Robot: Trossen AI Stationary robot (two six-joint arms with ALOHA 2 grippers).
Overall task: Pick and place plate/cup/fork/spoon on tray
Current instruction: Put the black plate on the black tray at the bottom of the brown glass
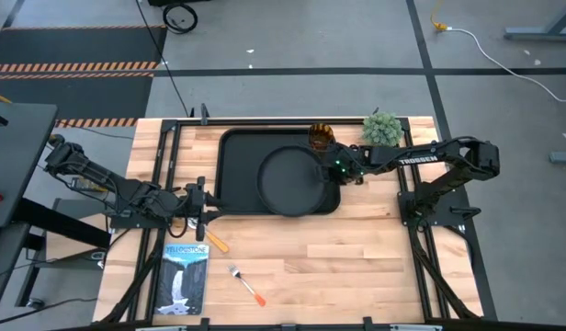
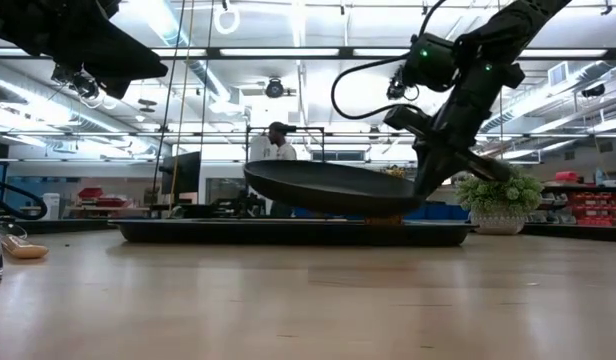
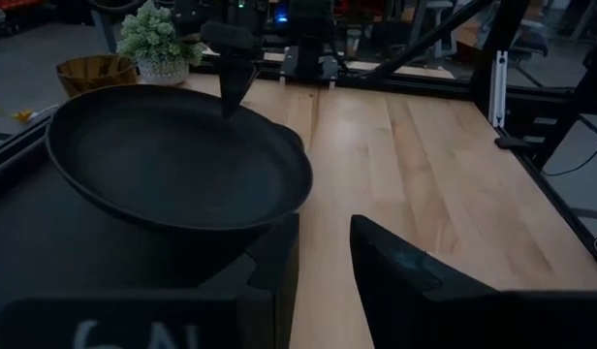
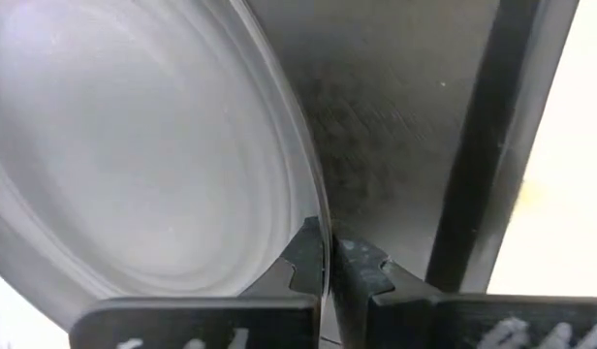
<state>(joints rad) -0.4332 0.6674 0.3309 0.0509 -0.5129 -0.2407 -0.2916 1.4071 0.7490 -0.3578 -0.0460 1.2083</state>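
The round black plate [image 1: 290, 179] hangs just above the black rectangular tray [image 1: 237, 188], over its right half; in the low view the plate [image 2: 328, 188] is clear of the tray [image 2: 288, 232]. My right gripper [image 1: 336, 167] is shut on the plate's right rim. The amber cup [image 1: 320, 136] stands at the tray's far right corner. The spoon [image 1: 215, 243] and the fork [image 1: 247, 285] lie on the wood near the front. My left gripper [image 1: 206, 200] is open and empty at the tray's near left edge. My right gripper pinches the plate's raised rim [image 4: 324, 247] on its right side between its two fingers, one finger on the inner face and one on the outer. The fingers come from the table's right, slanting down. The plate is lifted clear of the tray, roughly level.
A small potted plant [image 1: 382, 129] stands at the far right, beside the cup. A Yellowstone booklet [image 1: 185, 276] lies at the near left, beside the spoon. Bare wood lies right of the tray and along the front.
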